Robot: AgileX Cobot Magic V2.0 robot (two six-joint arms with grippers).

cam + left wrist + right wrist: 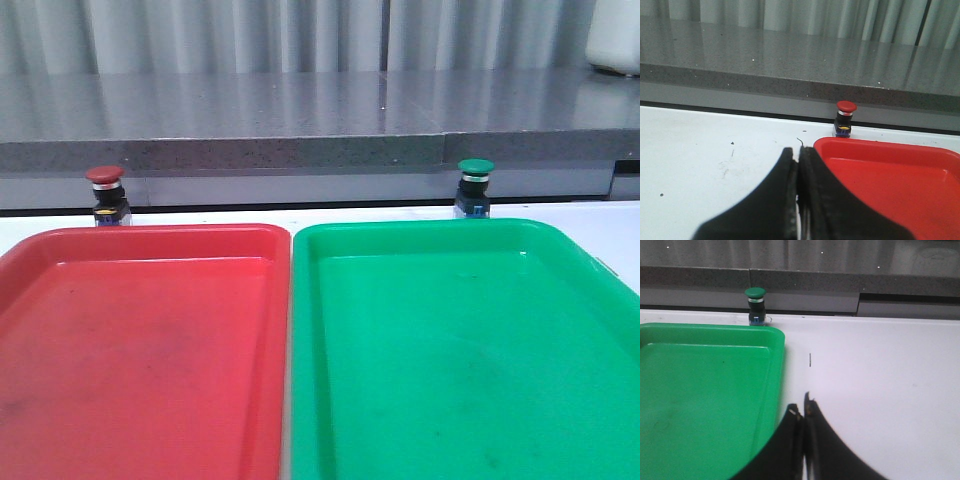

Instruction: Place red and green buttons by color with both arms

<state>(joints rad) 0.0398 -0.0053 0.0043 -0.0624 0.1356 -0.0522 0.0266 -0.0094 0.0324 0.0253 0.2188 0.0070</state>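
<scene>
The red button [105, 193] stands upright on the white table just behind the red tray [140, 340], at its far left; it also shows in the left wrist view [845, 116]. The green button [474, 186] stands upright just behind the green tray [460, 350]; it also shows in the right wrist view [755, 305]. My left gripper [798, 156] is shut and empty, low beside the red tray's [890, 175] outer edge, well short of the red button. My right gripper [803, 407] is shut and empty beside the green tray's [700, 390] outer edge. Neither gripper shows in the front view.
The two trays lie side by side and fill most of the near table. A grey stone ledge [300, 125] runs along the back, close behind both buttons. White table [880, 380] lies to the outside of each tray. A white container [615, 35] stands at the far right.
</scene>
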